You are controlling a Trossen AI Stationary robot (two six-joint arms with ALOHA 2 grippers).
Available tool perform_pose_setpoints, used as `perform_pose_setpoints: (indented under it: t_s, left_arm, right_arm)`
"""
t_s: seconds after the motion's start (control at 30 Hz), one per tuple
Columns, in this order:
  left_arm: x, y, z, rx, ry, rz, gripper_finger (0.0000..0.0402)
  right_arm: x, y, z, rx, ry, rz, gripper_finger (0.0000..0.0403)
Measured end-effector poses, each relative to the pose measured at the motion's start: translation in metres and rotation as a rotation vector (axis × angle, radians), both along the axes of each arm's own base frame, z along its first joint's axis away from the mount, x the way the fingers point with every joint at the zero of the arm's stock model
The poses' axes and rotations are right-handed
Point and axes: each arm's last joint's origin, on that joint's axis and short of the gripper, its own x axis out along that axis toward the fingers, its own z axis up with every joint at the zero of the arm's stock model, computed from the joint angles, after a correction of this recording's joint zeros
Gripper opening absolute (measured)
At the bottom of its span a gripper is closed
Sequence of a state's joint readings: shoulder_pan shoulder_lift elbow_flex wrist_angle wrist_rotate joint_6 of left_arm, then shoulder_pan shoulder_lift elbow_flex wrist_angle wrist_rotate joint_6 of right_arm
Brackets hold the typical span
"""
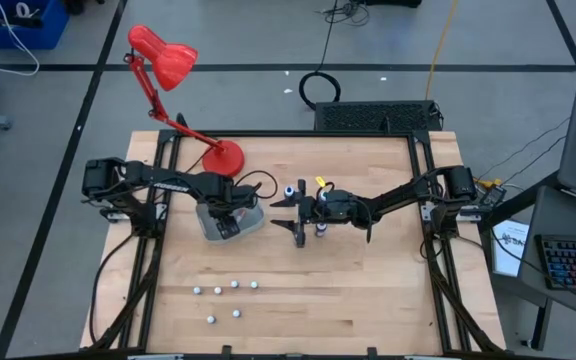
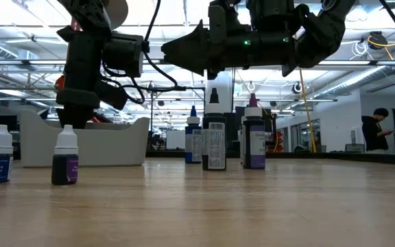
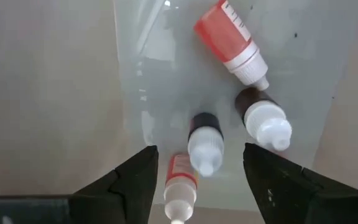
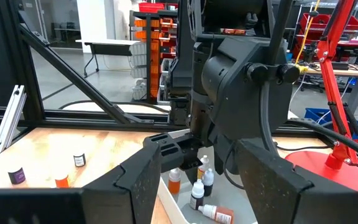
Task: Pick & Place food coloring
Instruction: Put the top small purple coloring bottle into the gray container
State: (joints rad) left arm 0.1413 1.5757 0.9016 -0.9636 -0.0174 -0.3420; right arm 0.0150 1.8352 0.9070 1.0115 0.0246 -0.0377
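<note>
We see the left gripper (image 1: 230,226) above the grey tray (image 1: 255,219), which stands near the base of the red lamp (image 1: 223,157). Its fingers (image 3: 135,180) are spread wide and hold nothing. Between them, in the left wrist view, four bottles (image 3: 205,143) lie on the tray floor: two with red bodies and two with dark bodies, all with white caps. One red bottle lies tilted at the far side of the tray.

The right gripper (image 1: 301,212) hangs over the middle of the table, just beside three upright bottles (image 2: 214,140). Its fingers (image 4: 135,183) are also wide apart and empty. In the low view these bottles stand close together, one blue, one dark and one purple.

Nearer the front edge of the table, more small bottles (image 1: 226,293) stand scattered, well apart from the tray. Two of them show at the left in the low view, with white caps.

A person (image 2: 376,134) stands far behind the table.
</note>
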Motion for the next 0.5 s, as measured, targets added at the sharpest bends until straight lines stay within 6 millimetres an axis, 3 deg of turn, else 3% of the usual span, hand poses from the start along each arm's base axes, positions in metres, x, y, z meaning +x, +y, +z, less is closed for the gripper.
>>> perform_pose_setpoints:
  t_s: [0.23, 0.5]
  left_arm:
    - [0.008, 0.001, 0.017, 0.002, -0.024, -0.009, 0.0224]
    - [0.024, -0.004, 0.072, 0.044, -0.238, -0.103, 0.0221]
  right_arm:
    - [0.0, 0.0, 0.0, 0.0, 0.0, 0.0, 0.0196]
    - [0.0, 0.0, -0.001, 0.0, 0.015, 0.0, 0.0196]
